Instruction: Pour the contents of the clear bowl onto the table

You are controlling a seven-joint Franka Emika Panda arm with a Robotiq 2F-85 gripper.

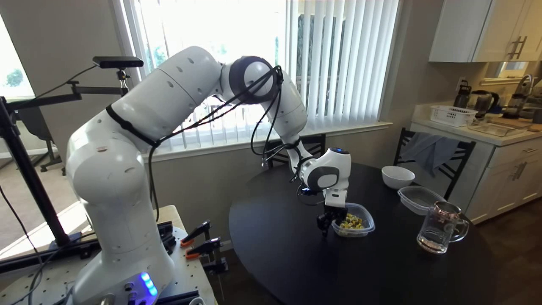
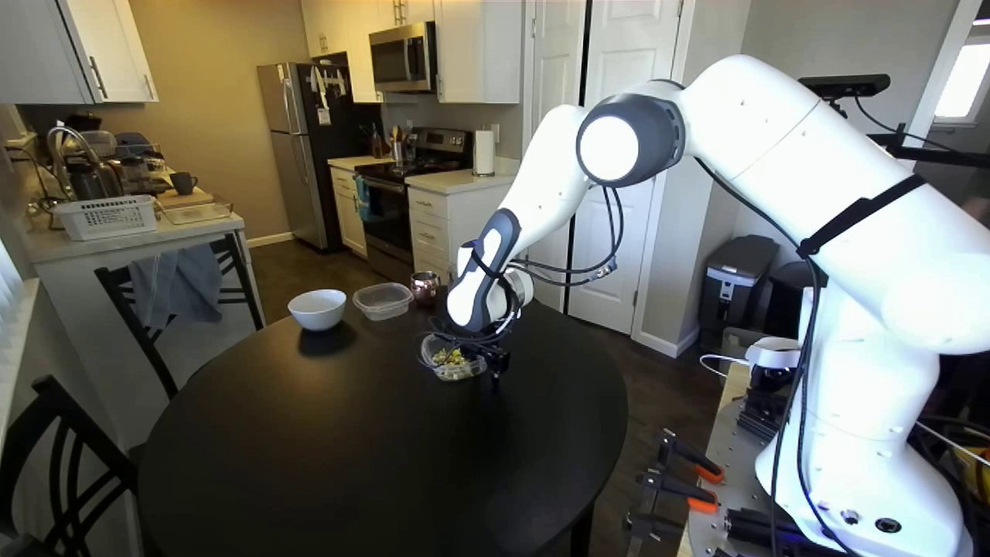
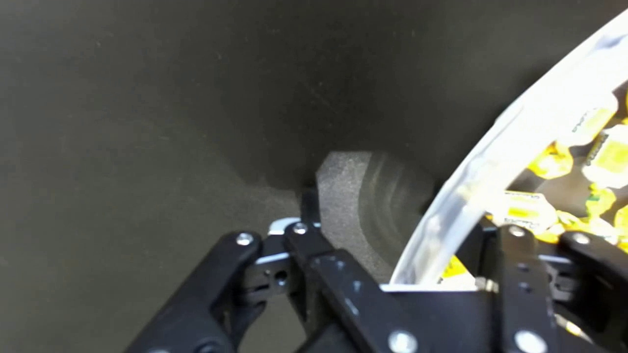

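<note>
Standing with jaws wide apart, gripper [image 3: 397, 220] straddled the rim of the clear bowl [image 3: 490, 164], contact unclear, which sat on the table [image 1: 275, 214] with its yellow contents [image 1: 352, 221] heaped inside, white bowl [image 1: 397, 177] and glass mug [image 1: 437, 230] farther out.

Daylight whites out the window [image 1: 254, 29], and shadow darkens the table [image 3: 274, 122] in the blurry wrist view.
</note>
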